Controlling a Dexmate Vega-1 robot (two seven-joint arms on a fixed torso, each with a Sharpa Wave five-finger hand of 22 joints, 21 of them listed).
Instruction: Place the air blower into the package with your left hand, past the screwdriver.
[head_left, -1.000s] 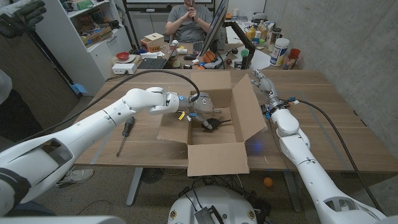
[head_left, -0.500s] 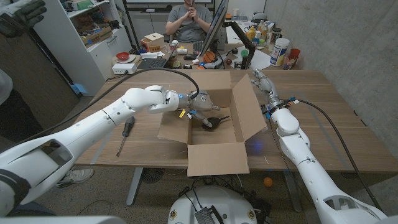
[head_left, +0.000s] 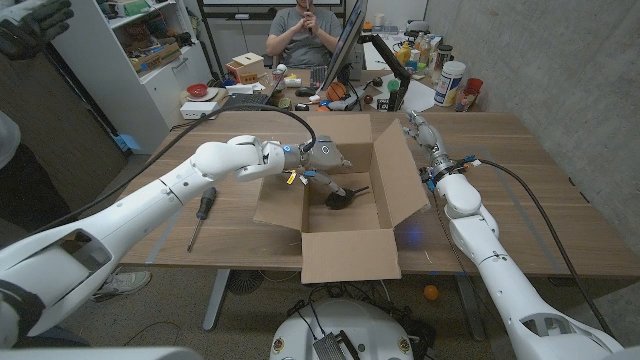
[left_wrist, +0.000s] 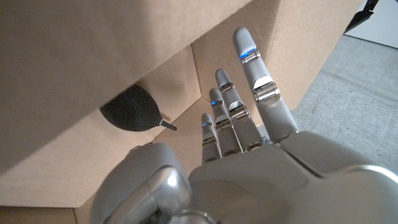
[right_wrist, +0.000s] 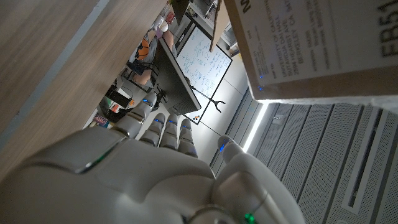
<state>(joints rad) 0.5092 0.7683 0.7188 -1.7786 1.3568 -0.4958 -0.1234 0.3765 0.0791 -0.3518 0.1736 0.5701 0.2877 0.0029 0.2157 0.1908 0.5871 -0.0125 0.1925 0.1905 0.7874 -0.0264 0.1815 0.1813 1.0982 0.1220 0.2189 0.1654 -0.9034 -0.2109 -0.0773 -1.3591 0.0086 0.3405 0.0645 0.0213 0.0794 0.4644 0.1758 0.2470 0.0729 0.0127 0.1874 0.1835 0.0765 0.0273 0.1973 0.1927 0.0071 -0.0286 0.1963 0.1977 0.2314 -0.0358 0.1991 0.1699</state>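
Observation:
The black air blower (head_left: 340, 197) lies on the floor of the open cardboard package (head_left: 350, 255), its thin nozzle pointing toward the right wall. My left hand (head_left: 322, 160) hovers above the package's left side, fingers apart, holding nothing. In the left wrist view that hand (left_wrist: 249, 143) reaches out straight, and the air blower (left_wrist: 130, 111) rests apart from it against a package wall. The screwdriver (head_left: 200, 215) lies on the table left of the package, under my left forearm. My right hand (head_left: 420, 130) stands beside the package's right flap with its fingers extended.
A black cable (head_left: 250, 118) loops over the table's far left toward my left wrist. Behind the table a person (head_left: 305, 30) sits at a cluttered desk with a monitor (head_left: 345, 45). Jars (head_left: 450, 85) stand past the back right corner. The package flap (right_wrist: 311, 37) hangs close to my right hand (right_wrist: 155, 162).
My left hand has let go of the air blower and lifted up and back toward the left. The blower stays on the package floor. The right arm has not moved.

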